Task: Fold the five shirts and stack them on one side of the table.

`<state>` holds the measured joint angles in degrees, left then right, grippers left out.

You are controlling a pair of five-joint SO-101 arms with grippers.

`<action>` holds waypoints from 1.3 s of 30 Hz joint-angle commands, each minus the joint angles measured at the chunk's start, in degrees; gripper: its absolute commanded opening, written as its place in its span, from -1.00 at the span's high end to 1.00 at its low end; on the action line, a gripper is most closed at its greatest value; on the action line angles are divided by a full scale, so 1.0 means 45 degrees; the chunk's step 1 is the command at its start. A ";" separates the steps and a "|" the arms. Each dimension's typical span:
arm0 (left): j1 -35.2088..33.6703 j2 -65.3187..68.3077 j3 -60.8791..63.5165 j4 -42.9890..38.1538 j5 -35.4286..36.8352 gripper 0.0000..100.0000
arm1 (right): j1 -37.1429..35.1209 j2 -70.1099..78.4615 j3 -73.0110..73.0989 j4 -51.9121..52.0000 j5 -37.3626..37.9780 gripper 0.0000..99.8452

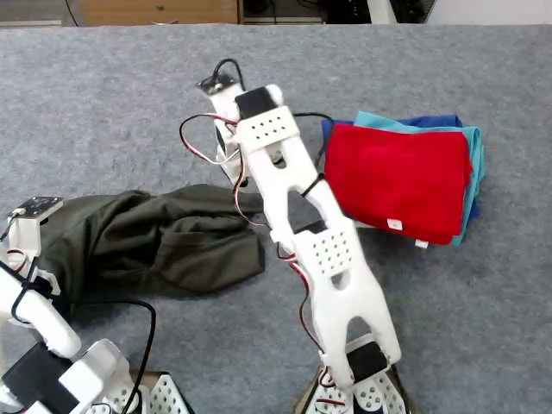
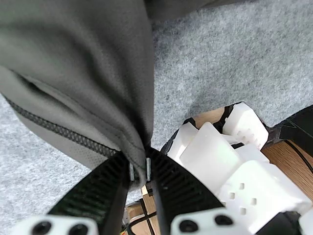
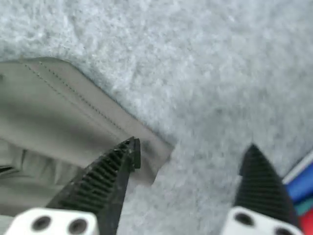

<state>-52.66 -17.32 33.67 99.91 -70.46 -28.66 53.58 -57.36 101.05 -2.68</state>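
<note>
Left fingers (image 2: pixel 98 193) pinched on olive shirt (image 2: pixel 73 73) hem. Right fingers (image 3: pixel 100 181) spread wide, one tip over the shirt's corner, bench (image 3: pixel 205 73) between them.

- Olive shirt (image 1: pixel 164 237): unfolded, crumpled into loose wrinkles, lying on the left half of the grey table (image 1: pixel 103 86), apart from the stack. Its hemmed edge is pinched between the closed jaws of the left gripper (image 2: pixel 138 171).
- Red shirt (image 1: pixel 398 177): folded into a rectangle, on top of the stack on the right side.
- Teal shirt (image 1: pixel 474 164): folded, under the red one, its edges showing.
- Blue shirt (image 1: pixel 440 122): folded, beneath the teal, peeking out at the far edge.
</note>
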 commanded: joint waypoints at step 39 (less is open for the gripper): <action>0.0020 -0.0166 0.0020 0.0098 0.0156 0.96 | -0.0459 0.0811 0.1709 -0.0684 -0.4728 0.60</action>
<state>-52.66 -17.32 33.67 99.91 -70.46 -27.52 57.27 -47.69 98.42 -23.16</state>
